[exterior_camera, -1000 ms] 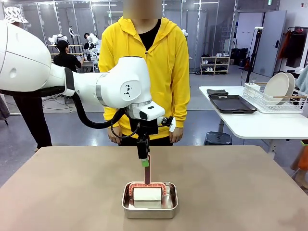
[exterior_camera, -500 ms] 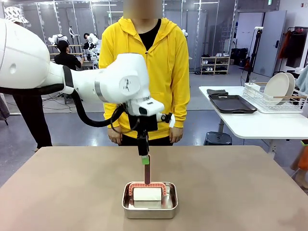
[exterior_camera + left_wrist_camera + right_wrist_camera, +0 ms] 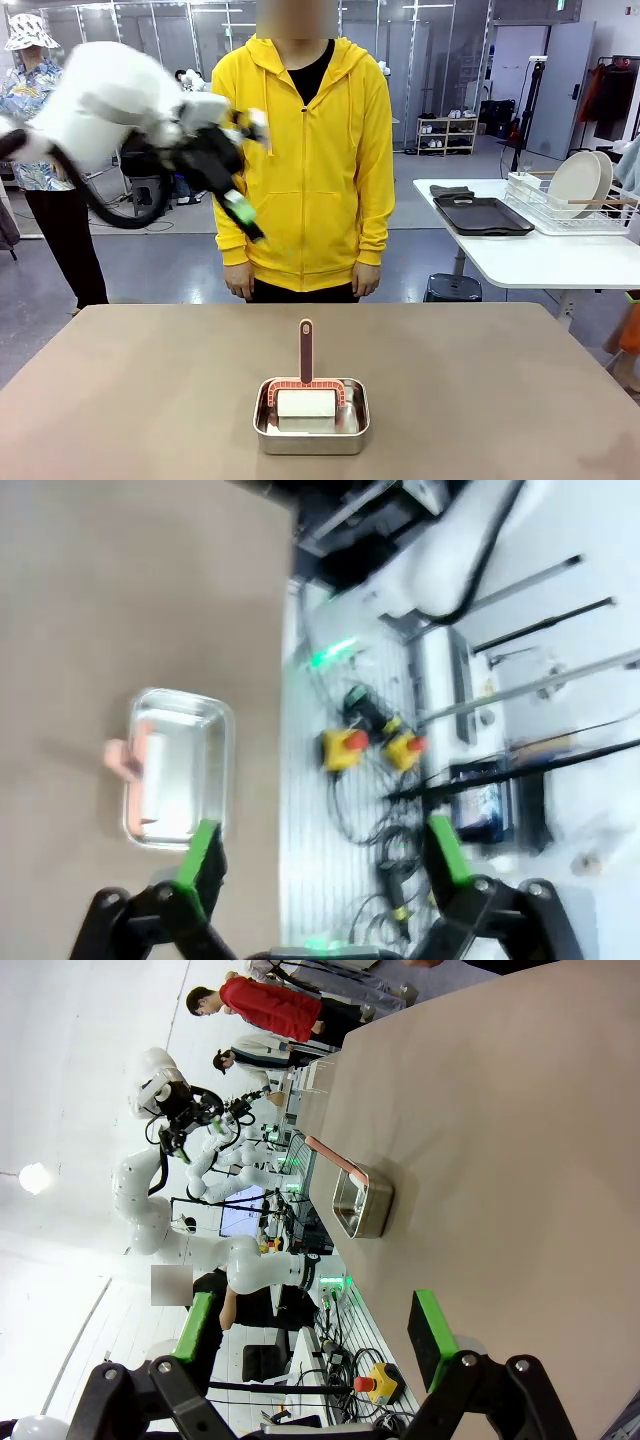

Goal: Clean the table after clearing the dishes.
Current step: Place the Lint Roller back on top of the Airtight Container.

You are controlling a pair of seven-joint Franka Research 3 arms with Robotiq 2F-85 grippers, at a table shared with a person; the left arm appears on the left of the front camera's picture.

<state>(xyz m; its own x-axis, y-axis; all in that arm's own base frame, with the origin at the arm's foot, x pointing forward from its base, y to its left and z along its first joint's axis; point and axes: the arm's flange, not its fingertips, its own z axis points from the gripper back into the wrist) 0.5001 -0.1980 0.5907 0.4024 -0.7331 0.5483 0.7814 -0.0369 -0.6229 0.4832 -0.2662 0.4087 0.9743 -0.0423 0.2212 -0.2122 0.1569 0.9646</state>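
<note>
The taupe-brown table [image 3: 130, 400] holds a small steel pan [image 3: 311, 420] near its front middle. In the pan lie a white pad [image 3: 306, 404] and a brush whose pink handle [image 3: 305, 350] stands upright. My left gripper [image 3: 240, 215] is high above the table's left half, blurred and open, holding nothing. Its wrist view has the open gripper [image 3: 322, 858] over the table's edge, with the pan [image 3: 175, 770] below. My right gripper [image 3: 312, 1330] is open and empty, off the table's side, with the pan [image 3: 362, 1200] farther off. White plates [image 3: 578, 182] and a dark tray [image 3: 482, 215] sit on the white side table.
A person in a yellow hoodie [image 3: 300, 150] stands at the far edge, hands hanging down. The white side table [image 3: 530, 260] at the right carries a wire rack [image 3: 560, 210]. Cables and yellow emergency-stop boxes [image 3: 345, 748] lie on the ribbed metal surface beside the table.
My left gripper was just above the brush handle. It has risen and swung up to the left, open all the while. The brush stays upright in the pan.
</note>
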